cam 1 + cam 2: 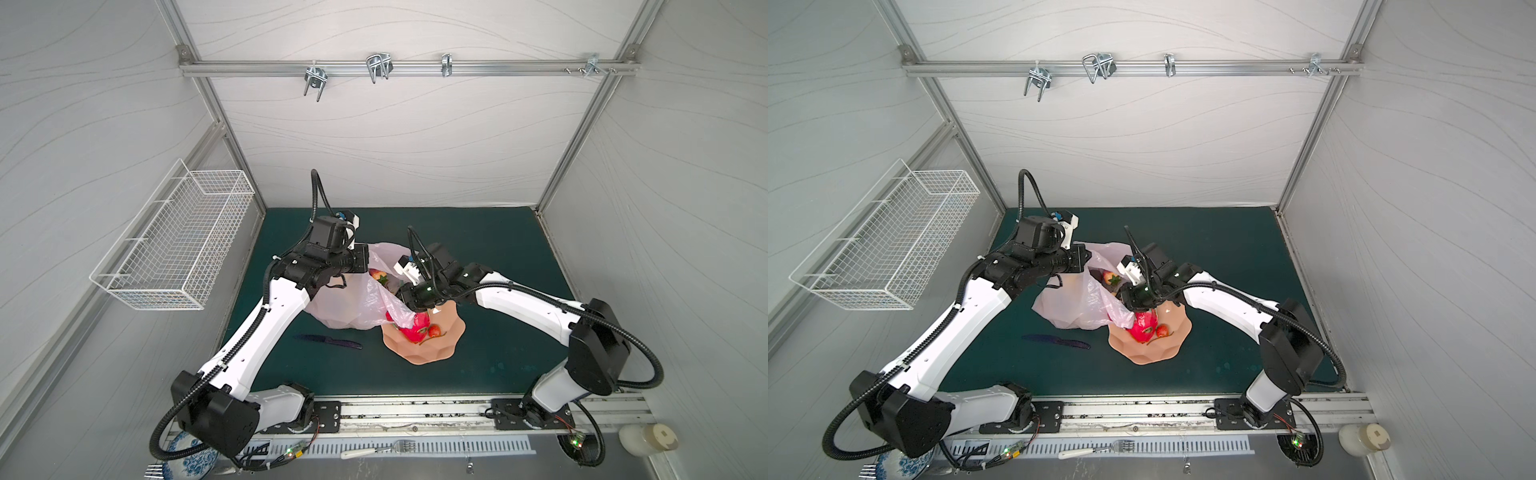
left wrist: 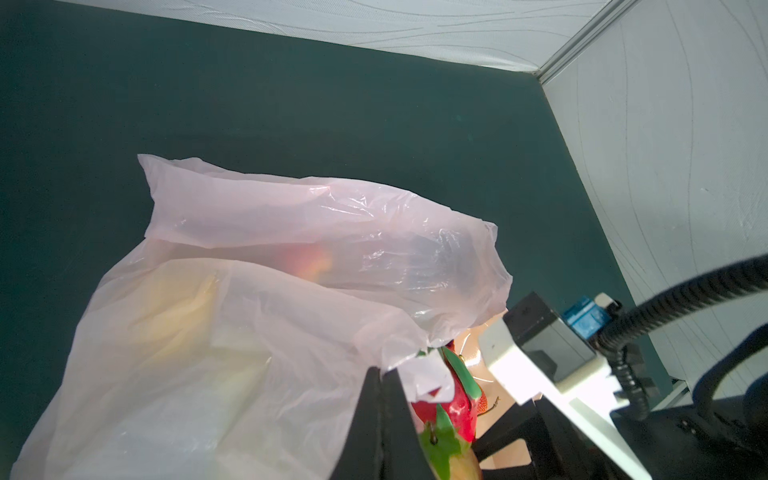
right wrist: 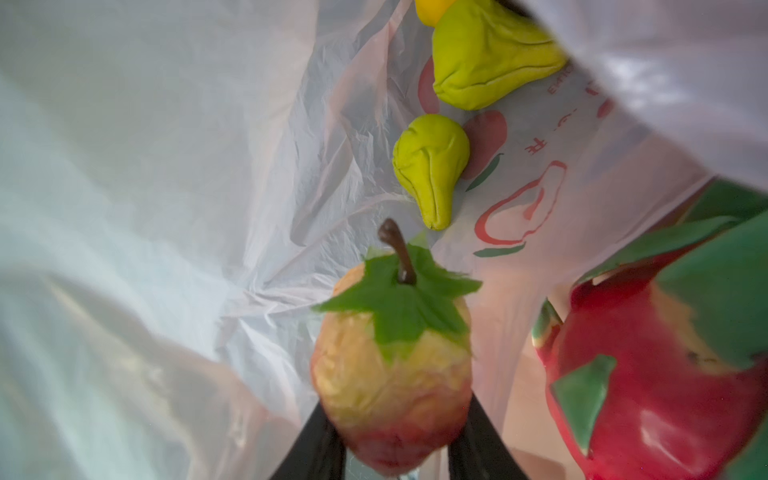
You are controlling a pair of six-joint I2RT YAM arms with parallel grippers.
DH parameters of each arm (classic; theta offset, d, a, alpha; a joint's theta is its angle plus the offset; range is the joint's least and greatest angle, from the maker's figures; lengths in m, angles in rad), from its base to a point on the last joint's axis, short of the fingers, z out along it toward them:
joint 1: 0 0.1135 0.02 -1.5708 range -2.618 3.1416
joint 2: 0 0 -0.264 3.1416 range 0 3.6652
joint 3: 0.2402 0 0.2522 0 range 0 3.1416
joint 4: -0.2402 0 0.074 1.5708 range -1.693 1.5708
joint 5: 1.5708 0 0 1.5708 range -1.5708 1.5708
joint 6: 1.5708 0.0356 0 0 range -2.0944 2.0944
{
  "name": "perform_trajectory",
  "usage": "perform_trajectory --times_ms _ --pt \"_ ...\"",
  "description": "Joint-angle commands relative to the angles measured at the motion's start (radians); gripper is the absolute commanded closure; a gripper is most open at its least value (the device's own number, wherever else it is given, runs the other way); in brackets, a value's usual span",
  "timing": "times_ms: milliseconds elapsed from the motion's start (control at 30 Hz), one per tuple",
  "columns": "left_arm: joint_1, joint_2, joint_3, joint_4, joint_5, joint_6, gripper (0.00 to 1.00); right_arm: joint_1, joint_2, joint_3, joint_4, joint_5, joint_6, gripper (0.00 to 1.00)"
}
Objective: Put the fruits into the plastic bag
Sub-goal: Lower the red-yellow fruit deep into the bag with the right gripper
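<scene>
The left end effector (image 2: 381, 376), jaws together, pinches the bag (image 1: 349, 299) rim, mid-frame in both top views. The right end effector (image 3: 392, 428) is clamped on a strawberry (image 3: 390, 357), whose long axis runs along the end effector, stem pointing into the bag. A dragon fruit (image 1: 419, 326) lies in the bowl (image 1: 432, 353) just below.

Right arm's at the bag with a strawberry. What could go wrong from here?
The left gripper pinches only a thin edge of the plastic bag; a slip could collapse the mouth onto the right gripper. The held strawberry seems near the opening, so released now it might roll out. The bag's flap drapes the dragon fruit, hampering that pick.
</scene>
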Motion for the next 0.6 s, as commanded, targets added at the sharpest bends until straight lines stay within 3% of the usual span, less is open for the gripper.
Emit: perform_trajectory --times_ms 0,567 --pt "-0.004 0.004 0.049 0.014 -0.015 -0.012 1.00 0.035 0.020 0.046 -0.049 0.004 -0.057 0.90" --pt "-0.033 -0.051 0.009 0.046 0.034 0.004 1.00 0.055 0.189 0.176 -0.106 -0.057 -0.106 0.91"
